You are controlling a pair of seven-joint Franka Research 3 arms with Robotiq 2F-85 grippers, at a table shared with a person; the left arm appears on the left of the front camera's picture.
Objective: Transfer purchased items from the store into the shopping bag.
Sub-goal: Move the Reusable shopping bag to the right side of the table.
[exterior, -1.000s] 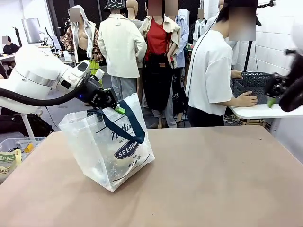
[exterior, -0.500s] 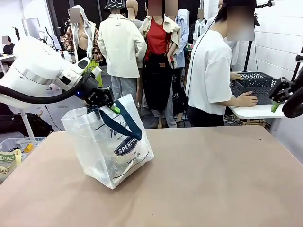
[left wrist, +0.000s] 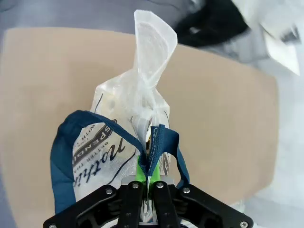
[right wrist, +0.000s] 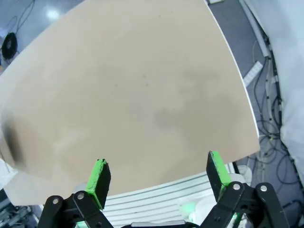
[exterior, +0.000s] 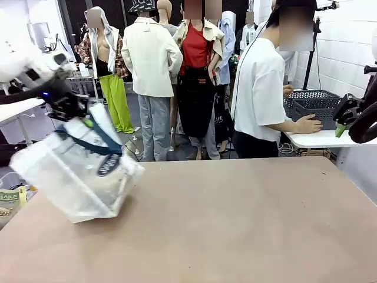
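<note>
The shopping bag [exterior: 76, 183], translucent with navy handles, hangs tilted and blurred over the table's left edge. My left gripper [exterior: 72, 113] is shut on its top. In the left wrist view, the left gripper [left wrist: 149, 183] pinches a navy handle [left wrist: 164, 142] together with the bag's [left wrist: 130, 114] clear rim, and the bag dangles below over the tan table. My right gripper [exterior: 343, 121] stands open at the far right edge, apart from the bag. From the right wrist camera, the right gripper [right wrist: 156, 178] spreads its green pads wide above the bare table corner with nothing between them. The purchased items are out of view.
A person in a white shirt stands at the far right, one hand [exterior: 307, 124] on a white side table beside a grey mesh basket [exterior: 315, 105]. A bin with packets [exterior: 10, 199] sits off the tan table's [exterior: 235, 224] left edge.
My left arm has swung left with the bag, carrying it from the table's left-middle to its left edge and tilting it. The right gripper has hardly moved.
</note>
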